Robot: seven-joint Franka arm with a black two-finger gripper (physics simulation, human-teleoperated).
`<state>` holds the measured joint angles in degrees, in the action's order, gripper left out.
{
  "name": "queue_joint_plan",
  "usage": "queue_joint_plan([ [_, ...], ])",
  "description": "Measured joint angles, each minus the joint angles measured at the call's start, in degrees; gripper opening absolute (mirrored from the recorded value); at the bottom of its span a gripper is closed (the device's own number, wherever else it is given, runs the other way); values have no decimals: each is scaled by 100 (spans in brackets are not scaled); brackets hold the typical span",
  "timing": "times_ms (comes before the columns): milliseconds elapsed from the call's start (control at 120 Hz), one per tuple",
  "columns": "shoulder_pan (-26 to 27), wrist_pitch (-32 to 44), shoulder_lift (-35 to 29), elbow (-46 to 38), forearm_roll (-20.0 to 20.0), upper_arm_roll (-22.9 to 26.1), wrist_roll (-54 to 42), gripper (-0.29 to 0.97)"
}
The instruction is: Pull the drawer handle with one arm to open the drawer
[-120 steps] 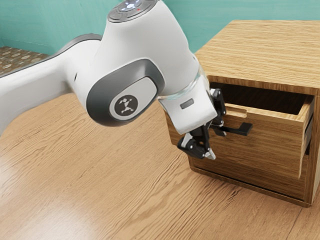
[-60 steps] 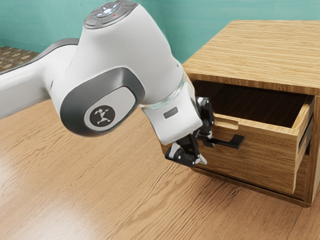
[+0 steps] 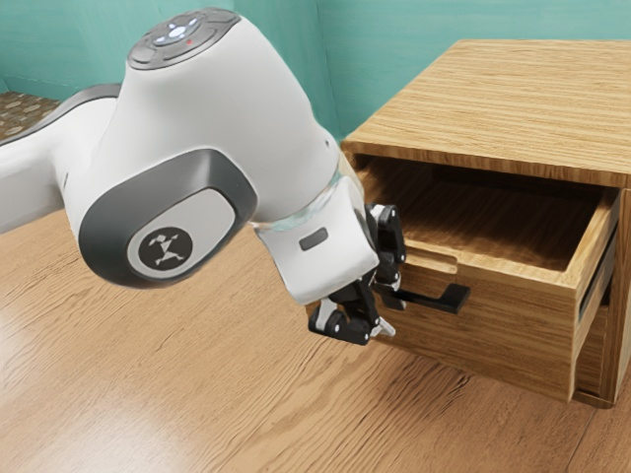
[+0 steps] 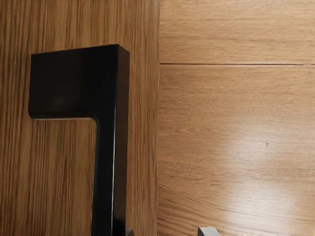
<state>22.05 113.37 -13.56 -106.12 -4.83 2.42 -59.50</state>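
Your gripper (image 3: 377, 288) sits at the handle (image 3: 434, 299), at the end of the bar nearer the exterior view's left. Its fingers stand apart, one at the bar's edge and one below, so they are not clamped on it. In the wrist view one grey fingertip (image 4: 207, 231) lies over the table (image 4: 236, 147), away from the handle (image 4: 110, 147), while the other sits right at the bar's edge, though you cannot tell whether it touches.

The drawer (image 3: 503, 315) is partly pulled out of the cabinet (image 3: 513, 99), with its front well forward of the cabinet's face and its wooden inside open to view from above. The handle juts from the drawer front as a black bar on short posts.

The arm's big white link (image 3: 197, 168) covers the cabinet's corner on the exterior view's left and crowds the space beside the drawer. The cabinet stands on the wooden table (image 3: 197, 394), with a teal wall (image 3: 444, 20) behind it and a patterned patch (image 3: 25, 108) at the far left
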Motion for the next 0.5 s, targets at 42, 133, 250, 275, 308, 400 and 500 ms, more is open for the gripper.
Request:
queue_joint_plan([
  [42, -173, -4, -67, -60, 9, 178, 17, 10],
  [133, -511, -7, -246, -223, 36, 534, 54, 12],
  [250, -789, -16, -488, -415, 82, 836, 98, 12],
  [275, -815, -20, -526, -446, 93, 867, 105, 11],
  [308, -833, -25, -570, -481, 110, 891, 114, 10],
  [400, -860, -37, -679, -566, 154, 933, 135, 8],
  [500, -875, -28, -738, -652, 170, 962, 164, 10],
])
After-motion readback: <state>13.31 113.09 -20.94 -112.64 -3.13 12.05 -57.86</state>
